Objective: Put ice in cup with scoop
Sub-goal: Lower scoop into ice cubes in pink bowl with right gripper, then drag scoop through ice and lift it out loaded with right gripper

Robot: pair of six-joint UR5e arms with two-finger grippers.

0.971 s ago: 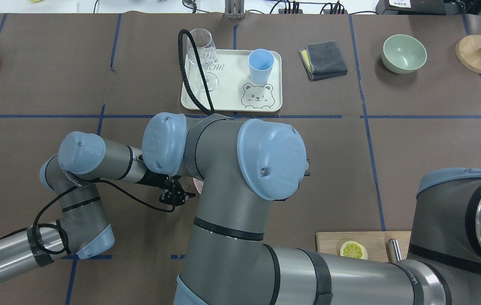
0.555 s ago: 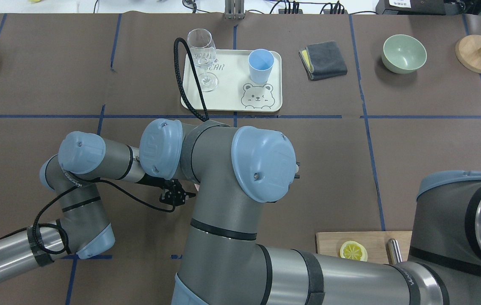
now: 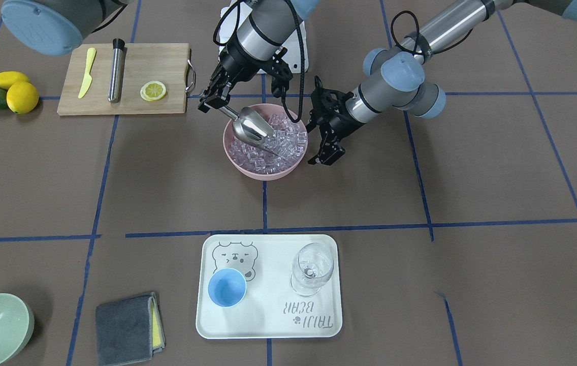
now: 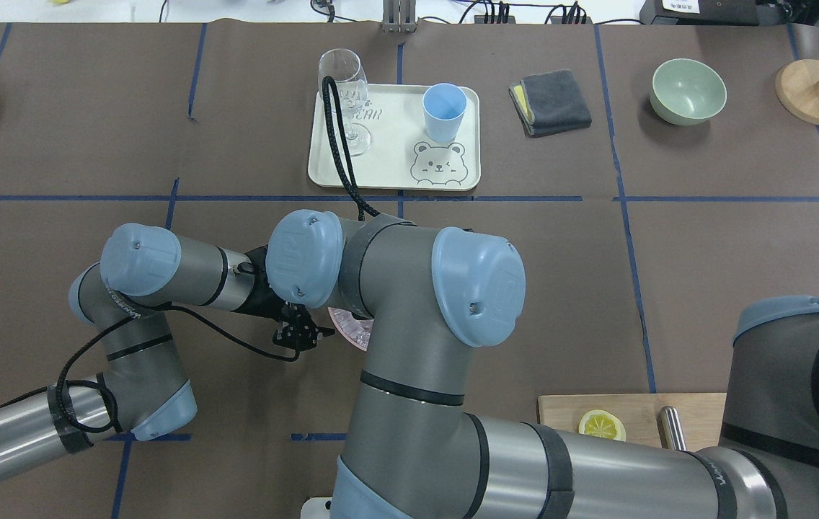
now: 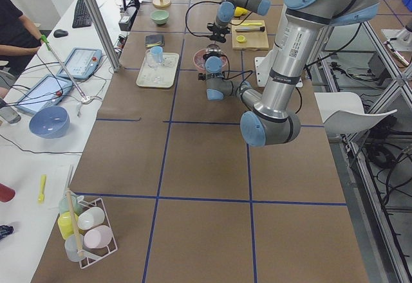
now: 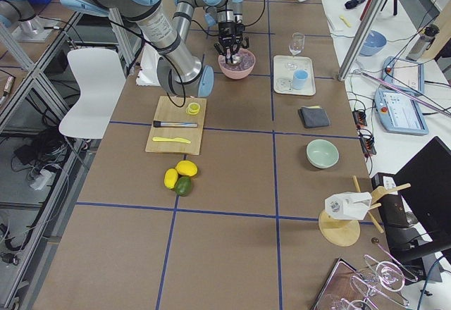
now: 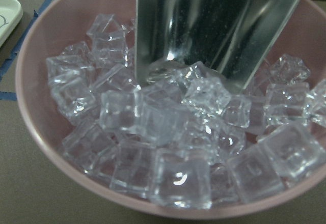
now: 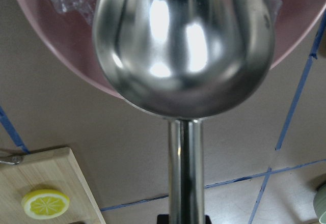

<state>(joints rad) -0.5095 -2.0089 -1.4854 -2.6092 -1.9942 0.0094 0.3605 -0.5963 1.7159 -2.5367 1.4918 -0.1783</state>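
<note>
Front-facing camera, and we're right in the dig: the right gripper [image 3: 213,100] is clamped on the thin handle of the scoop [image 3: 252,129], which is tilted nose-down so its front lip sits in the ice [image 3: 281,145] heaped in the pink bowl [image 3: 263,175]. From the left wrist camera the lip presses against the top cubes, and I can't see any cubes inside the trough, so I'd call the load not yet taken. The left gripper [image 3: 326,152] hangs just beside the bowl's rim, jaws apart, holding nothing. The blue cup [image 3: 226,287] stands empty on the white tray [image 3: 268,328], well apart from the bowl across the table, with a wine glass [image 3: 311,267] near it on the same tray. To do this well, the lip should drive forward and under the cubes rather than straight down, since loose cubes will probably skate away and the bowl may slide. Then the wrist should roll the trough level before lifting. A modest load is the safer bet. The cup's mouth is small, so overfilling likely spills cubes in transit or at the pour.
</note>
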